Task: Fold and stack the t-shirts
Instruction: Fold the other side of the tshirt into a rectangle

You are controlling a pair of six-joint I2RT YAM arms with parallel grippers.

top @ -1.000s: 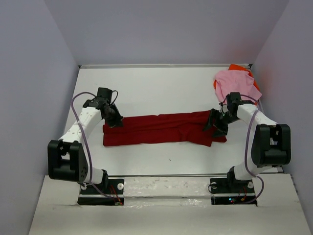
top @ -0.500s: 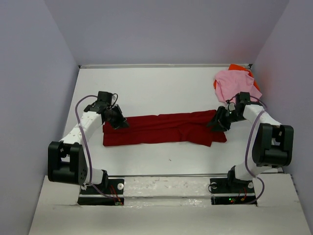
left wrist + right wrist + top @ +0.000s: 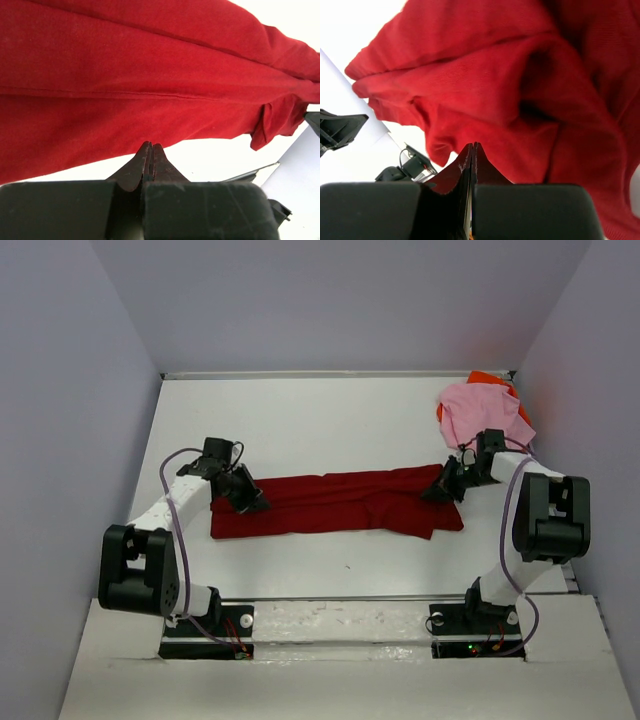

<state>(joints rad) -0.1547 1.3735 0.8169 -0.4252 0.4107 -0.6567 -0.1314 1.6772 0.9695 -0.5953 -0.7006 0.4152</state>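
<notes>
We look down on a white worktop [image 3: 330,420] boxed in by plain pale lilac walls [image 3: 330,300] on three sides, with a thin metal strip [image 3: 300,374] along its far edge.

The dark red t-shirt [image 3: 330,502] lies flat on it as one long folded band that stretches from the left jaws to the right jaws. The left jaws are pressed together above the band's left part. The right jaws are pressed together above the bunched cloth at its right end. Beyond the right jaws, in the far right corner, the light pink t-shirt [image 3: 480,410] lies in a loose heap. The bright orange t-shirt [image 3: 487,378] peeks out from behind it, against the wall.

From above, the jaws are small dark shapes and we cannot see how they grip. The left wrist camera shows both tips meeting with no gap above the cloth, a long crease running across the band ahead of them, and a folded flap at the band's other end. The right wrist camera shows closed tips in plain view above deep, rumpled folds. Neither wrist view takes in the pink or orange shirts.
</notes>
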